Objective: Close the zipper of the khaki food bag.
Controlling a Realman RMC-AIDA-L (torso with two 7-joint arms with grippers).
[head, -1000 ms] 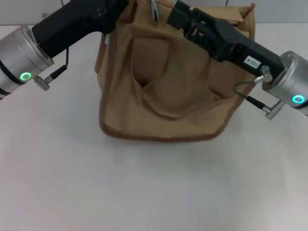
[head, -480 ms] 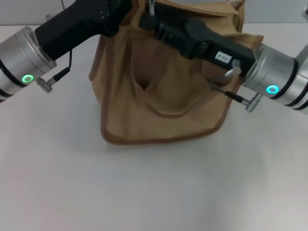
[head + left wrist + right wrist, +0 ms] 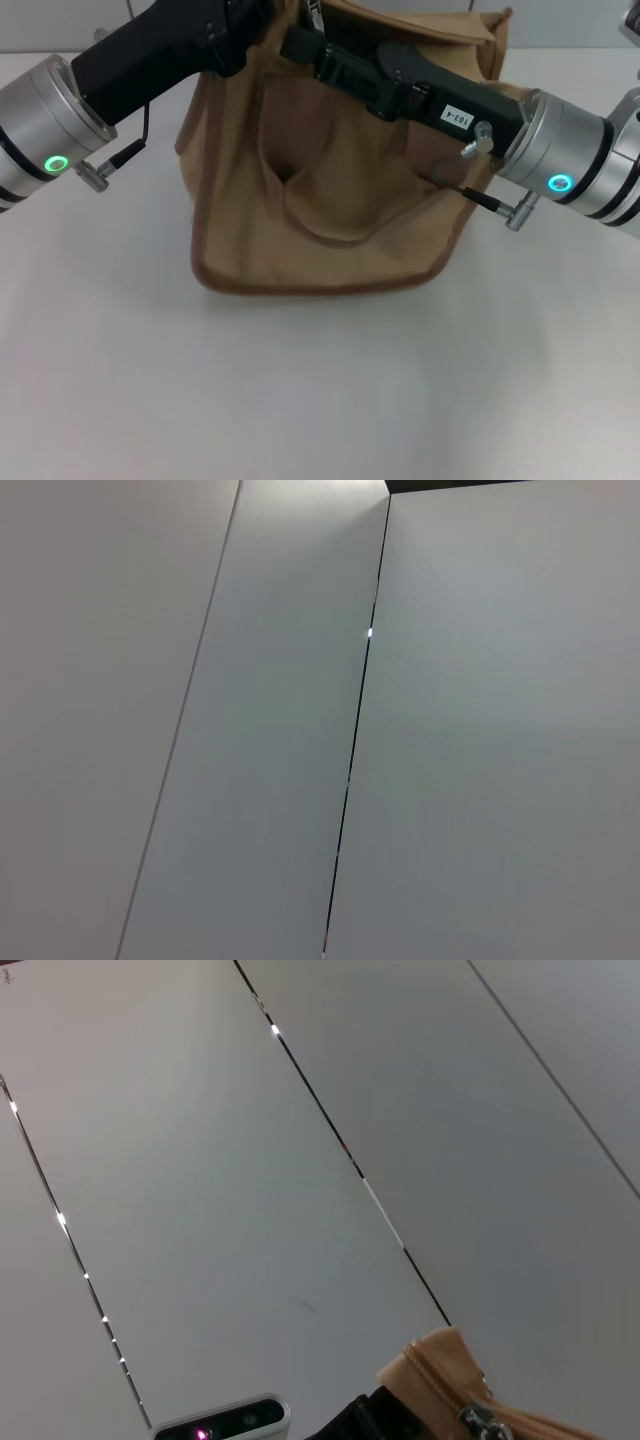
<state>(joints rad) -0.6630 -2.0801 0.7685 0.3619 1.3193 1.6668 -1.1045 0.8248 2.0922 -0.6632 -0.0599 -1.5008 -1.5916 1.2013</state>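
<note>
White and bare, the surface point(image 3: 320, 400) spreads wide in front of the khaki food bag point(image 3: 330, 210) and out to both of its sides, leaving plenty of open room there. That bag stands at the far middle of the surface, its brown-trimmed bottom edge curving toward the camera and its top cut off by the upper border of the head view. Above the bag's left top corner reaches the left gripper point(image 3: 240, 25), its black body slanting in from the left; its jaws are clenched on the bag. Across the bag's upper front, from the right, stretches the right gripper point(image 3: 305, 40), its black body lying close over the fabric and ending near the bag's top middle, just beside the left gripper; its jaws cannot be made out. In the right wrist view, an end of the zipper point(image 3: 450, 1380) shows as a tan toothed strip with a small silver piece, against pale wall panels point(image 3: 300, 1160).
</note>
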